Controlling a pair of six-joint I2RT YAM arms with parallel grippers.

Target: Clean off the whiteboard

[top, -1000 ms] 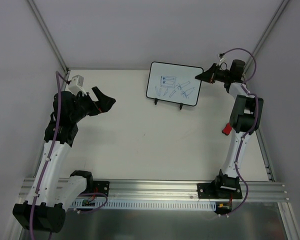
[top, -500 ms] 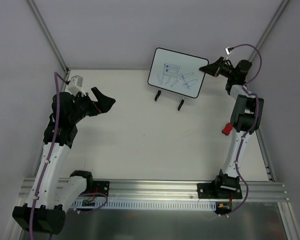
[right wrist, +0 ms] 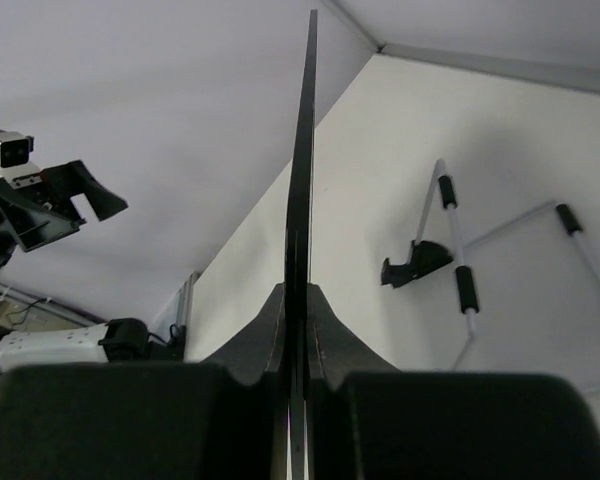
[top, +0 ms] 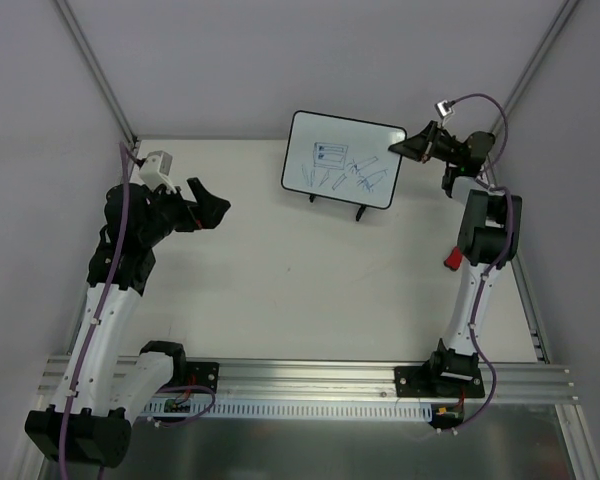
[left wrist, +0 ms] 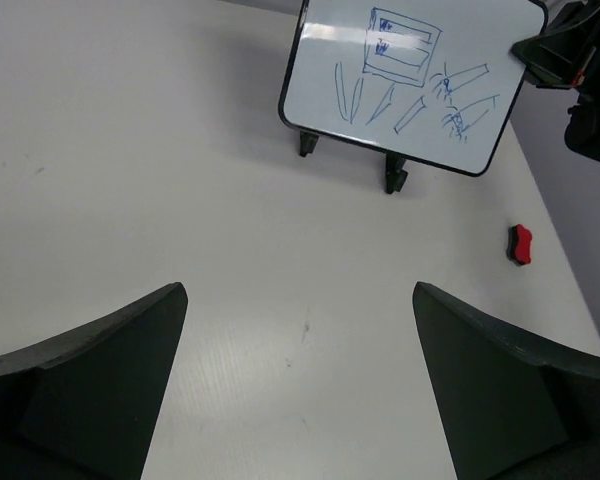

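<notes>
The whiteboard [top: 342, 160] is held up off its stand over the back of the table with blue marker scribbles on its face. The stand's two black feet [top: 361, 212] sit below the board's lower edge. My right gripper [top: 402, 147] is shut on the board's upper right corner. The right wrist view shows the whiteboard [right wrist: 302, 150] edge-on, pinched between the fingers of the right gripper [right wrist: 298, 292]. My left gripper [top: 212, 205] hangs open over the left of the table, far from the board. From the left wrist, the whiteboard [left wrist: 410, 80] is ahead and the left gripper [left wrist: 298, 292] holds nothing.
A small red eraser [top: 452, 260] lies on the table beside my right arm and shows as the red eraser [left wrist: 520, 243] in the left wrist view. Walls close the table at the back and both sides. A metal rail [top: 310, 380] runs along the near edge.
My right gripper has risen and turned with the whiteboard's corner in it. The board tilted up and then shifted left. The left arm has barely moved.
</notes>
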